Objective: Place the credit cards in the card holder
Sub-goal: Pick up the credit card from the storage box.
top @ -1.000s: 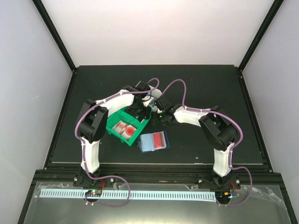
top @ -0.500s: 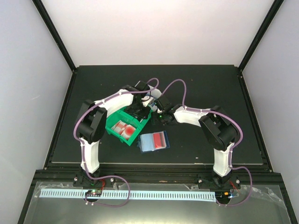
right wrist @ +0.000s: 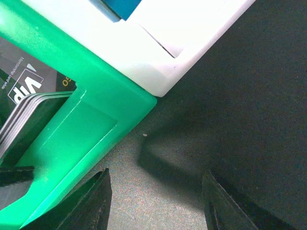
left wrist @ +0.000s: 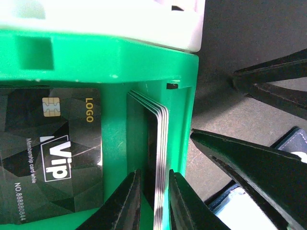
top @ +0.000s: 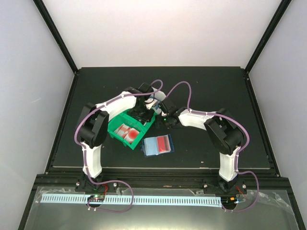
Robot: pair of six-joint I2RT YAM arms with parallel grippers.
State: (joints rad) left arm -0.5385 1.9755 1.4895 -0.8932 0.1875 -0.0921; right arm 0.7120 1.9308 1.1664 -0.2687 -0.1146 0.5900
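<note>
A stack of black credit cards [left wrist: 161, 153] stands on edge in the end slot of the green bin [left wrist: 115, 62]. My left gripper [left wrist: 153, 201] reaches down into that slot with one finger on each side of the stack. The right finger is against the cards and a thin dark gap shows at the left finger [left wrist: 127, 201]. Another black VIP card [left wrist: 48, 153] lies flat in the bin. The card holder [top: 158, 144] lies open on the mat with a red card in it. My right gripper [right wrist: 156, 201] hangs open over bare mat beside the bin's corner [right wrist: 81, 139].
A white bin [right wrist: 158, 43] butts against the green bin's far side, with blue cards [right wrist: 122, 7] in it. Red-and-white cards [top: 127, 132] lie in the green bin's near part. Both arms meet over the bins at mid-table [top: 153, 110].
The left jaws have narrowed around the black stack. Both arms otherwise hold nearly still.
</note>
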